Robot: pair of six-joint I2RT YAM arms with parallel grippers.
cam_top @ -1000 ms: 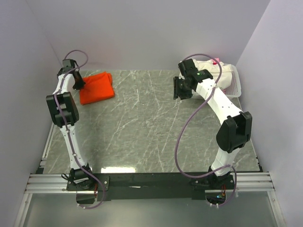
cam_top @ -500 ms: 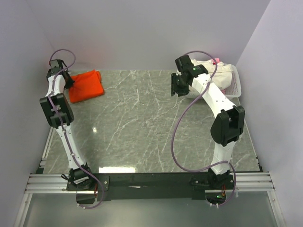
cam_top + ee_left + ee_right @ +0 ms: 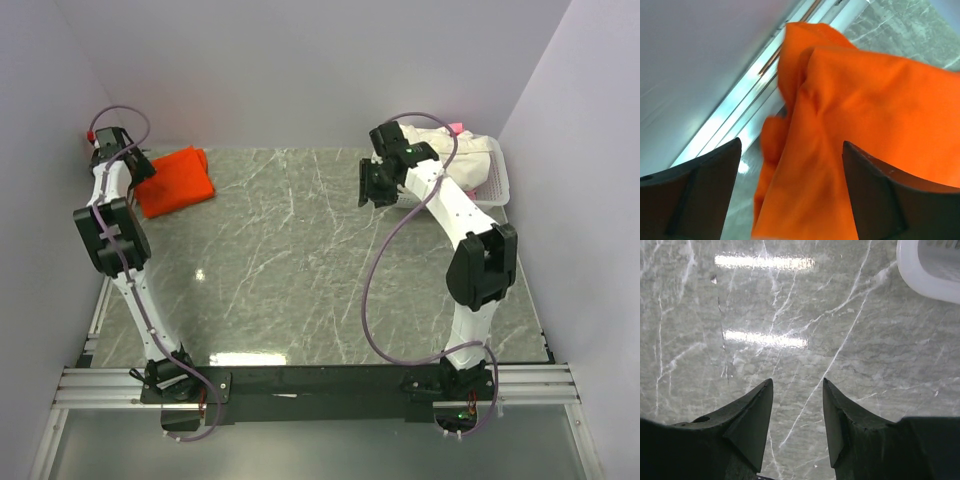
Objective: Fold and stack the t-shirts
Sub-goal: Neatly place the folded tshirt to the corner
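Table: you have a grey marble top (image 3: pixel 300 270), bare across the middle.
Basket: the white slatted basket (image 3: pixel 497 180) sits at the far right corner.
Orange t-shirt: it lies folded flat at the far left corner (image 3: pixel 175 180), right up against the table's left edge.
Other t-shirts: a cream-white one (image 3: pixel 475 150) is heaped in the basket, with a sliver of a pink one (image 3: pixel 457 127) at its far side (both look unfolded).
Left gripper: its jaws (image 3: pixel 790 145) are spread wide over the orange cloth's left edge, clamping nothing.
Right gripper: its jaws (image 3: pixel 797 382) are parted a little and hold nothing, hovering above bare marble just left of the basket.
Step in hand: the orange shirt looks finished and parked as the base of the stack.
Next move: you likely need the right arm to swing over the basket, pinch one layer of the cream-white shirt and bring it to the middle for spreading.
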